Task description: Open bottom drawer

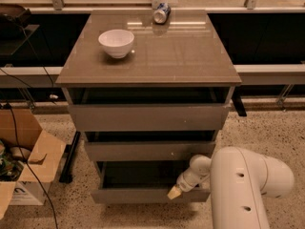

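Note:
The bottom drawer point(143, 195) is the lowest grey-brown front of the cabinet. It stands pulled out a little, with a dark gap above its front. My gripper point(174, 192) reaches from the white arm point(248, 185) at the lower right. Its pale tip sits at the top edge of the bottom drawer's front, right of centre. The middle drawer point(147, 150) and top drawer point(147, 117) sit above it, each also slightly out.
A white bowl point(116, 42) and a tipped can point(161, 12) rest on the cabinet top point(181, 56). An open cardboard box point(24, 161) stands on the speckled floor at the left, with cables beside it. A rail runs behind the cabinet.

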### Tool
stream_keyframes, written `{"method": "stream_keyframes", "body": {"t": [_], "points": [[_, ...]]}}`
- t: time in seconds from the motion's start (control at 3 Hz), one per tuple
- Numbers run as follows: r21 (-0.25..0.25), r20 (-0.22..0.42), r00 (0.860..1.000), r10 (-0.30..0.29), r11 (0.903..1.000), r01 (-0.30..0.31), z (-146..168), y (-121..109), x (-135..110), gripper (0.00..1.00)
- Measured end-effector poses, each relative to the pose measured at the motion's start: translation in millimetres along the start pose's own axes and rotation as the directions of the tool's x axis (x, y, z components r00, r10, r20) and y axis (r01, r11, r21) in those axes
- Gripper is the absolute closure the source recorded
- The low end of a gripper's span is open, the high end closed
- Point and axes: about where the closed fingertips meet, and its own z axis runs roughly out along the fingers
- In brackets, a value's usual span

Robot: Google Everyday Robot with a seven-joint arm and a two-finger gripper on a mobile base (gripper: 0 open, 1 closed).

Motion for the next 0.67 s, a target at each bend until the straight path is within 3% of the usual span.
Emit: {"method": "stream_keyframes", "body": {"t": [0.33,0.67], "points": [[-0.025,-0.023,0.999,0.039,0.9989,-0.040,5.4,20.3,20.9,0.49],[-0.025,-0.023,0.999,0.039,0.9989,-0.040,3.6,21.0,20.3,0.26]]}}
